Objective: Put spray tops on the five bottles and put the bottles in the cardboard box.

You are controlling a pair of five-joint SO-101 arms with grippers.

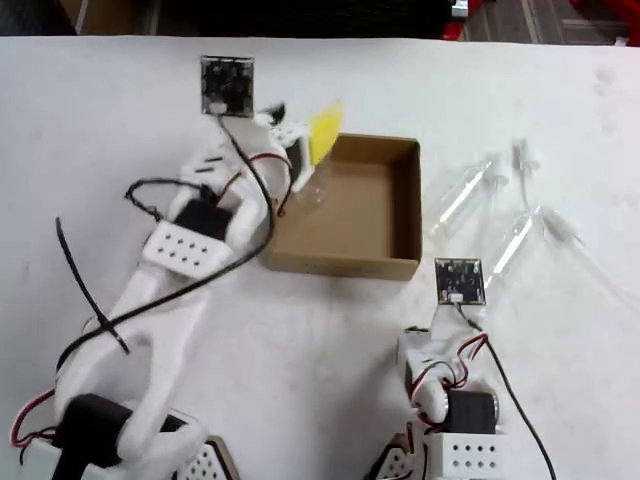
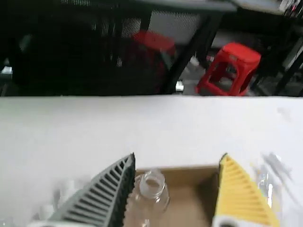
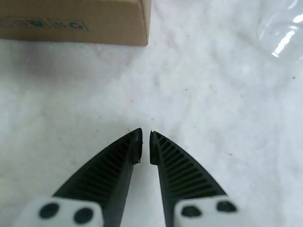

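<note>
A clear bottle [image 2: 151,189], neck open and with no spray top, sits just inside the cardboard box [image 1: 395,200], between the widely spread fingers of the left pincer [image 2: 178,161]. Two more bottles [image 1: 465,195] lie on the bench [image 1: 300,350] beside the box. The right pincer [image 3: 146,146] is pressed almost together near the box's corner.

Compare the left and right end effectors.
The left end effector is open; the right end effector is shut. The left has one grey and one yellow finger; the right's are both black. The left is at the cardboard box with an uncapped bottle between its fingers; the right is above table. Both have ribbed fingers.
</note>
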